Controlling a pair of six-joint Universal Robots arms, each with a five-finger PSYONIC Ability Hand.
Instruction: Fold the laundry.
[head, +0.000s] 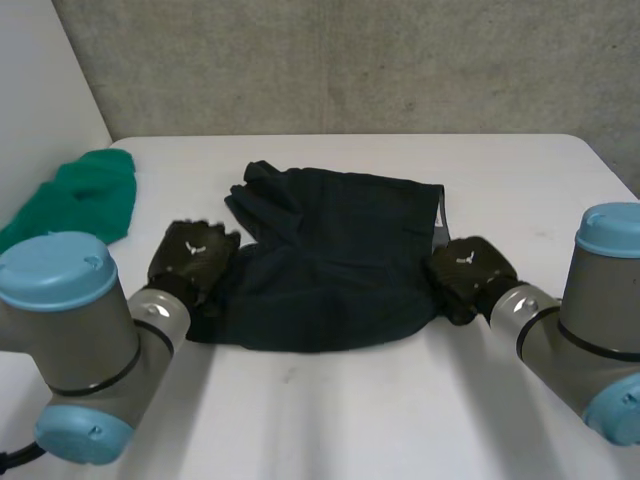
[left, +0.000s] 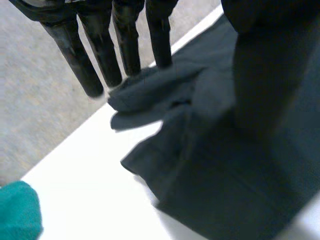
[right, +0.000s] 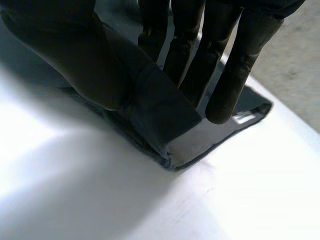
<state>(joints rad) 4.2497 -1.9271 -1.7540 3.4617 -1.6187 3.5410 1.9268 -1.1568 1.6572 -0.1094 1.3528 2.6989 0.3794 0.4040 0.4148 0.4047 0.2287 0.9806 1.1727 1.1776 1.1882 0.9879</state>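
the left hand (head: 190, 255) rests at the left edge of a dark navy garment (head: 330, 265), palm down. in its wrist view the fingers (left: 102, 55) hang straight and slightly spread, tips at a bunched fold of the cloth, while the thumb (left: 270, 75) looms as a dark blur over the fabric. nothing looks gripped, so the hand reads as relaxed and wide, though the thumb hides the cloth beneath it. the right hand (head: 468, 270) sits at the garment's right edge. in its wrist view a raised fold of the hem runs up between its thumb (right: 75, 55) and straight fingers (right: 240, 60), pinched there. how far the fold goes into the palm is hidden. a pale tag (right: 243, 118) shows at the hem corner just past the fingertips. the garment lies rumpled in the middle of the white table (head: 330, 410), its exact kind hard to make out. a green cloth (head: 80, 195) lies well apart, near the table's left edge and cut off there. the left arm (head: 70, 330) and right arm (head: 590, 320) are partly out of frame.
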